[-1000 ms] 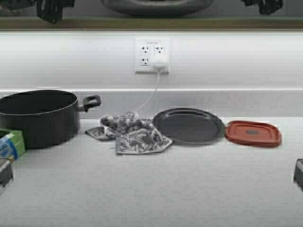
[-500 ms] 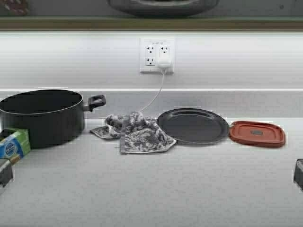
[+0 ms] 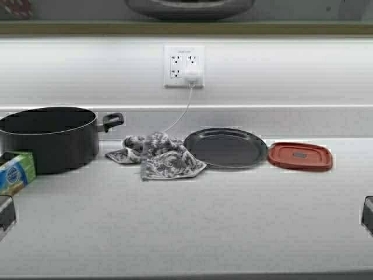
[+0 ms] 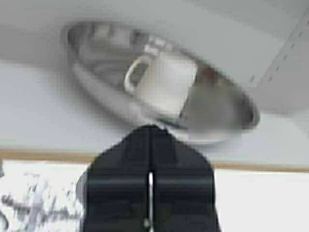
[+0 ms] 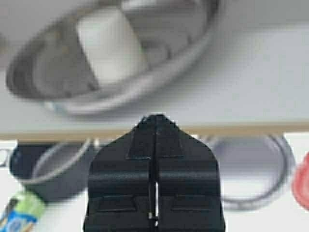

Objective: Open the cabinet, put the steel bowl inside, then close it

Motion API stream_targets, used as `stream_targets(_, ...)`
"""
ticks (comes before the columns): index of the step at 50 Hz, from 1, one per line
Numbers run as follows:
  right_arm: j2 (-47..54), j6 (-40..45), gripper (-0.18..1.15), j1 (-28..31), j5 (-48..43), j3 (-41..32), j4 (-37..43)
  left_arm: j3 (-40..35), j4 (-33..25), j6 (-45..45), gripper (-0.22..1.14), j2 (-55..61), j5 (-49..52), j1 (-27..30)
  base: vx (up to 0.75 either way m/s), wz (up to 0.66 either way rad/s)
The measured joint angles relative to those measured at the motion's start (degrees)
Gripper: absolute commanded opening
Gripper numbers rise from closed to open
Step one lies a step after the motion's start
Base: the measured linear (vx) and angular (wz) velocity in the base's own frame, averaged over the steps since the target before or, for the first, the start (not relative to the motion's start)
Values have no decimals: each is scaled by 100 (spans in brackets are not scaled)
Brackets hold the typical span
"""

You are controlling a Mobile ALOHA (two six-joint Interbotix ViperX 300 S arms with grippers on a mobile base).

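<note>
The steel bowl [image 4: 164, 82] sits on the pale grey shelf of the open cabinet [image 4: 34, 111], above the shelf's tan front edge. A white mug [image 4: 161, 84] shows inside the bowl's outline. My left gripper [image 4: 150, 128] is shut and empty, just in front of the bowl's rim. My right gripper [image 5: 155, 117] is also shut and empty, in front of the bowl [image 5: 111, 53] and the shelf [image 5: 256, 82]. In the high view only the bowl's underside [image 3: 189, 7] shows at the top edge, above the cabinet's tan edge [image 3: 291, 28]. Neither gripper shows in the high view.
On the white counter [image 3: 192, 221] stand a black two-handled pot [image 3: 49, 137] at the left, a patterned cloth [image 3: 156, 154], a flat dark plate [image 3: 226, 147] and a red lid [image 3: 300, 156]. A green-blue box [image 3: 14, 172] lies by the pot. A wall socket [image 3: 183, 66] holds a plug.
The robot has moved: the scene shifted right, then left and up, and the counter's front edge now shows. Both grippers, at the top edge a second ago, have left the high view.
</note>
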Motion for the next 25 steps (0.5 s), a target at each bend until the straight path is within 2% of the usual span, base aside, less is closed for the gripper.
stream_targets(12, 439, 0, 7, 9, 35, -123, -62, -53, -132, 571, 7, 554, 97, 0, -20, -9)
stream_targets(25, 1213, 0, 7, 132, 18, -615, -88, -413, -132, 896, 7, 1213, 475, 439, -25, -7)
